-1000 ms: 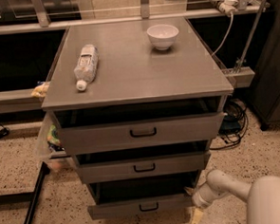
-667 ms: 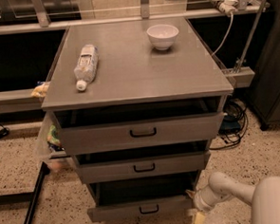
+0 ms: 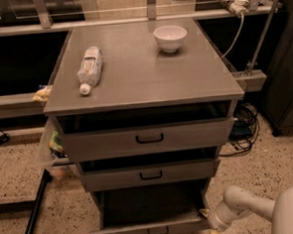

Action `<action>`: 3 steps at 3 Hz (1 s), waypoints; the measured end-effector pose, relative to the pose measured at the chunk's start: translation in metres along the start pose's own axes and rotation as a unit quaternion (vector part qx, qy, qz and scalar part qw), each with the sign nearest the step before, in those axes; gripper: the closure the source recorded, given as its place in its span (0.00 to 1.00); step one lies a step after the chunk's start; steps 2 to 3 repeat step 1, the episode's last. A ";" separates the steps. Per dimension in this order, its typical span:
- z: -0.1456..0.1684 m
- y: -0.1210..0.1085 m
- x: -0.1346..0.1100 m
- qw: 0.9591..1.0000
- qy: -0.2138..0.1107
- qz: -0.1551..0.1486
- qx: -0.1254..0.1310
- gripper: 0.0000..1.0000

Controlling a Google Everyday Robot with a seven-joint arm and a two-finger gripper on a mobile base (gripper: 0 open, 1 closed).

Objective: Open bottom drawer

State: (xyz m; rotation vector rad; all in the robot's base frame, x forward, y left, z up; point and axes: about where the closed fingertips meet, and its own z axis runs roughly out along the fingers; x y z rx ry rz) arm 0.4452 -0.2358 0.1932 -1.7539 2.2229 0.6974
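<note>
A workshop-like lab: metal drawer cabinet (image 3: 144, 74), speckled floor (image 3: 272, 173), cables (image 3: 244, 128); jaws low beside bottom drawer (image 3: 138, 233).

My arm (image 3: 241, 205) off-white and smooth, rounded tube segments, bulbous wrist joint, broad pale shell at the frame edge, my hand (image 3: 209, 220) low at the right, little of it showing
</note>
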 end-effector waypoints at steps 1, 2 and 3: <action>0.000 0.000 0.000 1.000 0.000 0.000 0.000 0.00; 0.000 0.000 0.000 1.000 0.000 0.000 0.000 0.00; 0.000 0.000 0.000 1.000 0.000 0.000 0.000 0.00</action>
